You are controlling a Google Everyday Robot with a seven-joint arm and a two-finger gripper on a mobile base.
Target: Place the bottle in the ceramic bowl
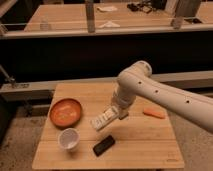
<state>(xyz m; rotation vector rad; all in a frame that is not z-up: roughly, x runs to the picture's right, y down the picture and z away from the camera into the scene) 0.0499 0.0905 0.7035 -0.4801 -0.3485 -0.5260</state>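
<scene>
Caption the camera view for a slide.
The gripper holds the bottle tilted over the wooden table, just right of the ceramic bowl.

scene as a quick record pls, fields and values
gripper: above mid table, shut on bottle
bottle: held tilted off the table, just right of bowl in view
bowl: left part of table, no bottle in it
cup: upright, in front of bowl
black block: flat on table, below bottle
orange item: right part of table
</scene>
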